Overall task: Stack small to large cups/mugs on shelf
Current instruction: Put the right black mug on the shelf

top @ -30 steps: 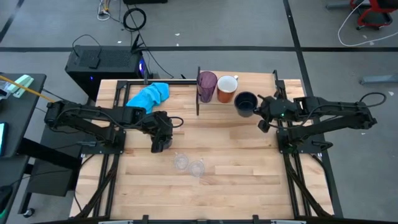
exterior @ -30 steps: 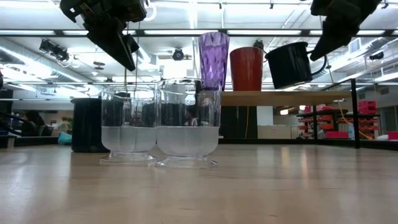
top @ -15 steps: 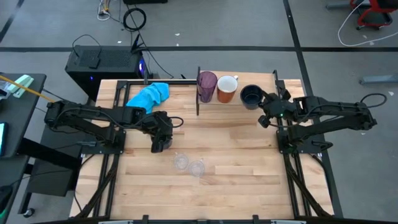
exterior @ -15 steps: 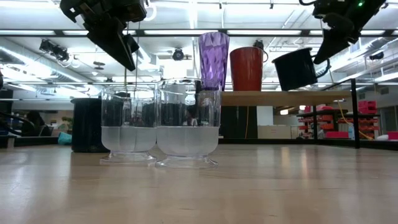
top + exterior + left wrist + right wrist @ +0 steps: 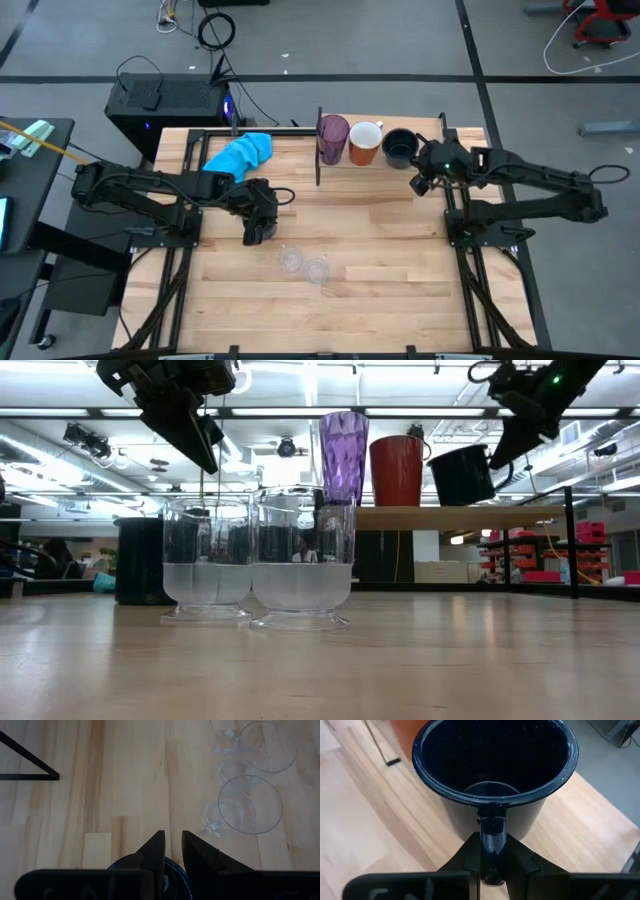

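The right gripper (image 5: pixel 492 870) is pinching the handle of a dark navy mug (image 5: pixel 495 775), its two fingers closed flat against the handle's sides. In the high view that right gripper (image 5: pixel 424 172) is sitting at about four o'clock from its mug (image 5: pixel 400 146), which is standing just above the shelf (image 5: pixel 450 517), upright with its mouth up; whether its base is touching the board cannot be told. At nine o'clock from it, just beside it, the orange mug (image 5: pixel 365 141) is standing on the shelf, and the purple tumbler (image 5: pixel 333 136) is next at nine o'clock again, close to the thin dark upright panel (image 5: pixel 319 148).

The left gripper (image 5: pixel 170 851) is holding its fingers nearly together with a thin gap showing, and the rim of a second navy mug (image 5: pixel 172 880) is showing under them; whether they are gripping it cannot be told. In the high view the left gripper (image 5: pixel 258 232) is hanging over the left part of the tabletop (image 5: pixel 380 260). The two clear glasses (image 5: pixel 303 265) are standing side by side at about five o'clock from it, near but apart. A blue cloth (image 5: pixel 240 153) is lying at about eleven o'clock from that gripper.
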